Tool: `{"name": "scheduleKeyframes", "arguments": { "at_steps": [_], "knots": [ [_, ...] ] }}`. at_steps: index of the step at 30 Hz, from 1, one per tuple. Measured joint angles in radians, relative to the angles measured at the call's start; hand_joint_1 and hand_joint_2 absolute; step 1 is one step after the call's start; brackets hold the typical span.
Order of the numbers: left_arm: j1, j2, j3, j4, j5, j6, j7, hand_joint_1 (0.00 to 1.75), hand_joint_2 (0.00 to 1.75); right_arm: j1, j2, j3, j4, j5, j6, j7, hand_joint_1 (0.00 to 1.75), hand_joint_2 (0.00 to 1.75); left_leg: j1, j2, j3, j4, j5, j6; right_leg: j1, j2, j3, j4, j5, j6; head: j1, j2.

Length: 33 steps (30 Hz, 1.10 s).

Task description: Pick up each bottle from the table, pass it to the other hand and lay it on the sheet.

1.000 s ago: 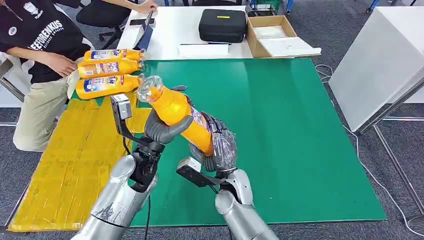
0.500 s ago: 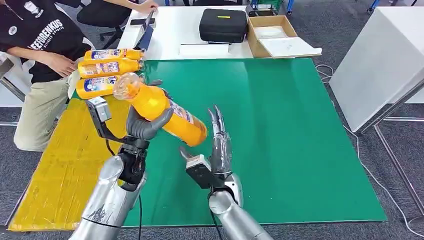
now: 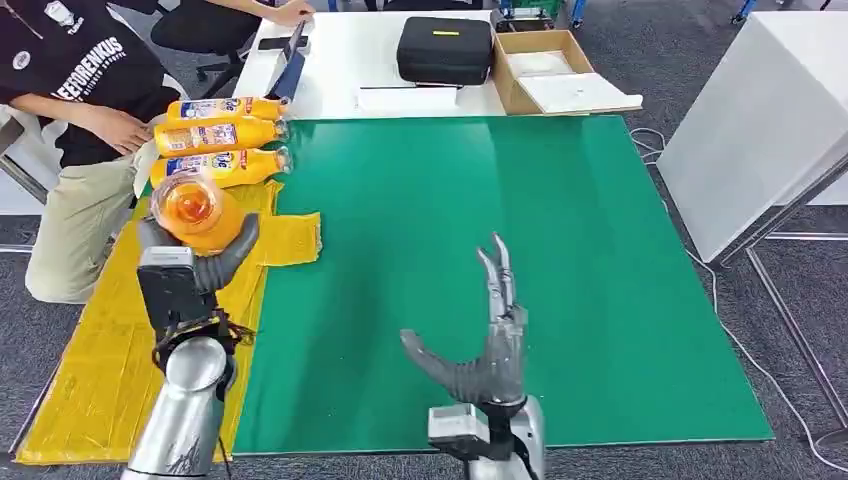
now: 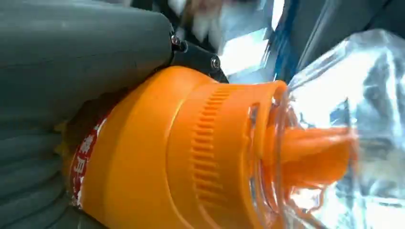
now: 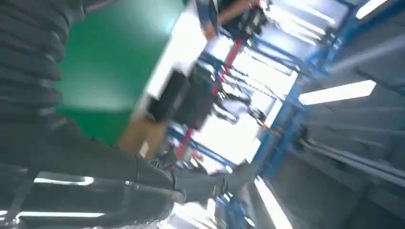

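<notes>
Now we see our left robot hand (image 3: 200, 262) clamped around an orange bottle (image 3: 196, 210), holding it up over the yellow sheet (image 3: 110, 330) with its clear cap end turned toward the head camera; the left wrist view shows the grey fingers gripping the bottle below its ribbed collar. Our right robot hand (image 3: 487, 345) stands over the green surface (image 3: 520, 230), holding nothing, its fingers spread and pointing upward. By our reckoning the handover for this bottle is done and what is left is to lay it down. Three more orange bottles (image 3: 215, 135) lie side by side at the far end of the sheet, so we judge those finished; we see no bottle waiting on the green surface. Their labels carry blue and red print too small for us to read, and the red characters in the wrist view are partly hidden. A seated person (image 3: 70, 110) beside the sheet wears a black shirt with white lettering we cannot make out fully
</notes>
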Motion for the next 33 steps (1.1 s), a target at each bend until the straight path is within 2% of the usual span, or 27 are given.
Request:
{"name": "scheduleKeyframes", "arguments": {
  "at_steps": [4,7,13,19,22,24,28,33],
  "knots": [
    [0.082,0.005,0.080,-0.009,-0.459,0.130,-0.016,1.75,1.75,0.106,-0.029,-0.102,-0.152,0.078,-0.002,-0.062,0.00,1.75,-0.001,0.000,0.000,0.000,-0.002,0.001,-0.001,0.000,-0.003,0.000,-0.002,0.002,0.000,0.000],
    [0.123,-0.041,0.216,-0.012,-0.785,0.134,-0.098,1.75,1.75,0.147,-0.039,-0.215,-0.236,0.075,-0.002,-0.074,0.00,1.75,-0.001,0.000,0.000,0.000,-0.003,0.001,-0.001,0.000,-0.003,0.000,-0.002,0.002,0.000,0.000],
    [0.136,-0.089,0.370,-0.010,-0.907,0.136,-0.091,1.75,1.75,0.160,-0.054,-0.320,-0.300,0.064,-0.002,-0.071,0.00,1.75,-0.001,0.001,0.002,0.000,-0.002,0.001,-0.002,0.000,-0.003,-0.001,-0.001,0.001,0.000,0.000],
    [0.136,-0.089,0.372,-0.010,-0.914,0.136,-0.087,1.75,1.75,0.160,-0.054,-0.323,-0.301,0.063,-0.002,-0.071,0.00,1.75,-0.001,0.001,0.002,0.000,-0.002,0.001,-0.002,0.000,-0.003,-0.001,-0.001,0.001,0.000,0.000],
    [0.146,-0.071,0.362,0.033,-1.082,0.136,0.103,1.75,1.75,0.160,-0.075,-0.376,-0.320,0.023,-0.002,-0.089,0.00,1.75,0.000,0.001,0.002,0.000,-0.002,0.001,-0.002,0.000,-0.003,0.000,0.000,0.000,0.000,0.000],
    [0.147,-0.061,0.354,0.051,-1.088,0.136,0.115,1.75,1.75,0.159,-0.083,-0.391,-0.324,0.022,-0.002,-0.092,0.00,1.75,0.000,0.000,0.002,0.000,-0.002,0.001,-0.001,0.000,-0.003,0.000,0.000,0.000,0.000,0.000],
    [0.150,-0.013,0.281,0.104,-1.132,0.136,0.276,1.75,1.75,0.158,-0.085,-0.395,-0.324,0.014,-0.002,-0.115,0.00,1.75,0.000,0.001,0.002,0.000,-0.002,0.001,-0.002,0.000,-0.003,0.000,0.000,0.000,0.000,0.000],
    [0.150,0.039,0.198,0.191,-1.130,0.136,0.352,1.75,1.75,0.158,-0.085,-0.394,-0.323,0.015,-0.002,-0.111,0.00,1.75,0.000,0.000,0.002,0.000,-0.002,0.001,-0.002,0.000,-0.003,0.000,0.000,0.000,0.000,0.000]
  ]
}}
